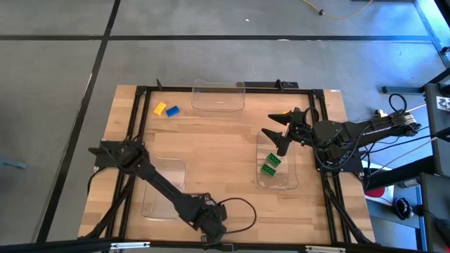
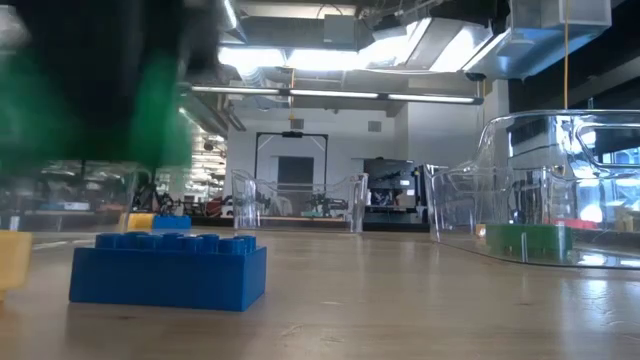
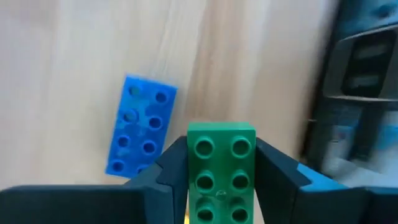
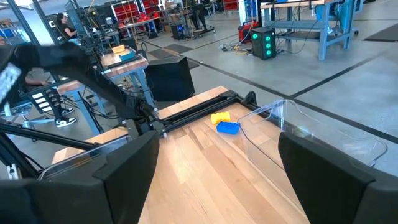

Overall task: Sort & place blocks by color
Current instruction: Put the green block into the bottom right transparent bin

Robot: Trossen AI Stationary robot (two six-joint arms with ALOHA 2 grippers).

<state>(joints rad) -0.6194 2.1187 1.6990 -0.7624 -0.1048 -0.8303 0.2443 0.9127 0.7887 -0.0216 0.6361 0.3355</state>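
My left gripper [image 3: 221,163] is at the table's near edge [image 1: 214,225], shut on a green studded block [image 3: 221,149]. That block shows as a green blur [image 2: 150,110] high in the low view. Under it a blue block [image 3: 140,127] [image 2: 170,270] lies flat on the wood, with a yellow one [image 2: 10,260] beside it. My right gripper [image 1: 281,133] [image 4: 217,186] is open above the right tray's far end. Two green blocks [image 1: 271,165] lie in that tray. A yellow block [image 1: 160,108] and a blue block [image 1: 172,110] lie at the far left. My left gripper pinches the green block between its two fingers [image 3: 171,171], one on each long side [image 3: 191,168]. The fingers come from above, pointing down, and lie along the block. Its studded face is toward the wrist camera. The block is lifted clear of the table.
Three clear trays stand on the table: one at the far middle [image 1: 218,105], one at the near left [image 1: 165,169] and one at the right [image 1: 290,179]. A black frame [image 1: 211,88] runs round the tabletop. Bare wood lies in the middle [image 1: 218,151].
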